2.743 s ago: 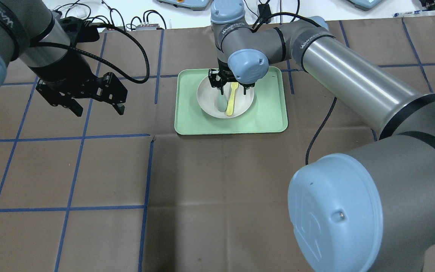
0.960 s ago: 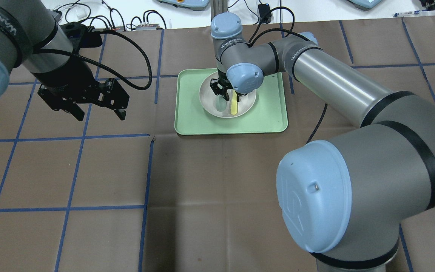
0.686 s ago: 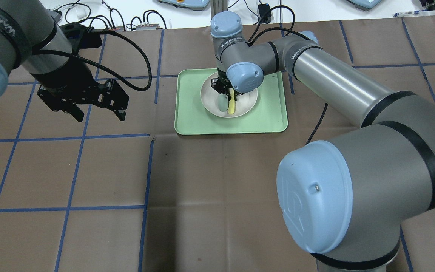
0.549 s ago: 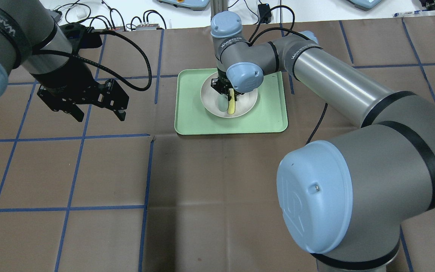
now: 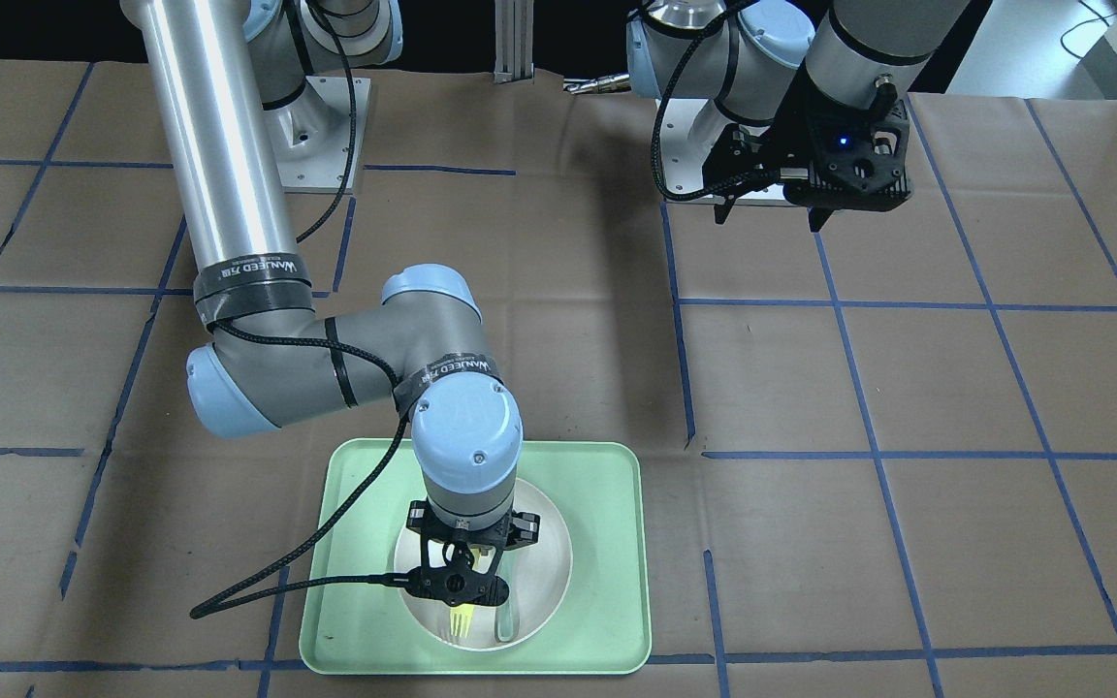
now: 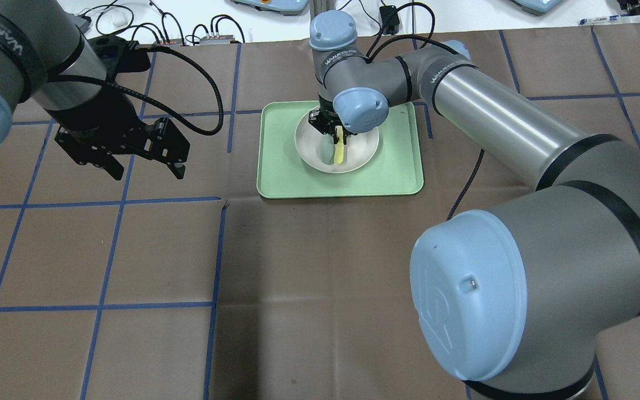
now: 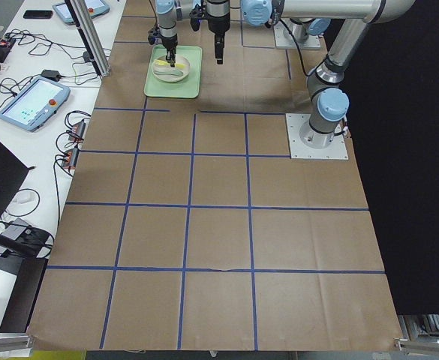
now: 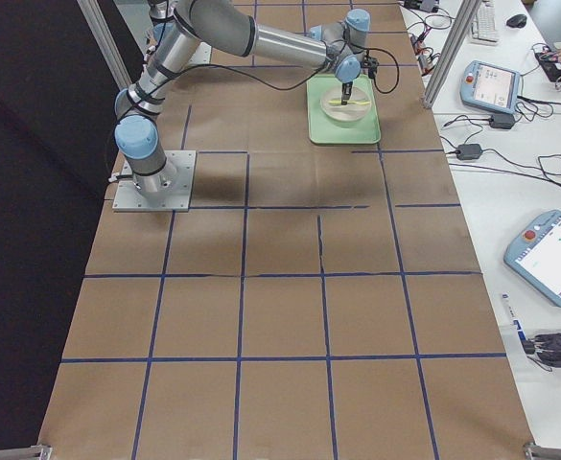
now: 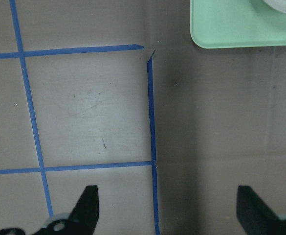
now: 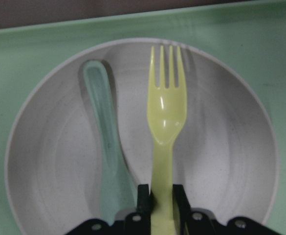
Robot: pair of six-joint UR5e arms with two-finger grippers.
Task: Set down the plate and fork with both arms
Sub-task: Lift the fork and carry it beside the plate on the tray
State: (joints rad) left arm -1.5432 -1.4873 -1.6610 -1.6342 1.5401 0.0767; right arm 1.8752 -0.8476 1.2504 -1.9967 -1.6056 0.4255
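The off-white plate (image 6: 361, 150) sits in the mint-green tray (image 6: 398, 178). The pale-yellow fork (image 10: 166, 122) lies over the plate (image 10: 221, 147) beside a grey-green spoon (image 10: 106, 142). My right gripper (image 10: 161, 200) is shut on the fork's handle, and the fork (image 6: 339, 153) hangs tilted just above the plate. The fork's tines (image 5: 462, 621) show below the right gripper (image 5: 462, 582) in the front view. My left gripper (image 6: 145, 166) is open and empty above the brown table, well left of the tray; its fingers (image 9: 86, 205) show wide apart.
Blue tape lines grid the brown table cover (image 6: 298, 278). Cables and small boxes (image 6: 209, 33) lie along the far edge. The tray's corner (image 9: 231, 29) shows at the top of the left wrist view. Tablets (image 8: 553, 254) lie on the side bench.
My right gripper came down over the plate, closed on the fork's handle and has lifted it slightly. The left arm has barely moved.
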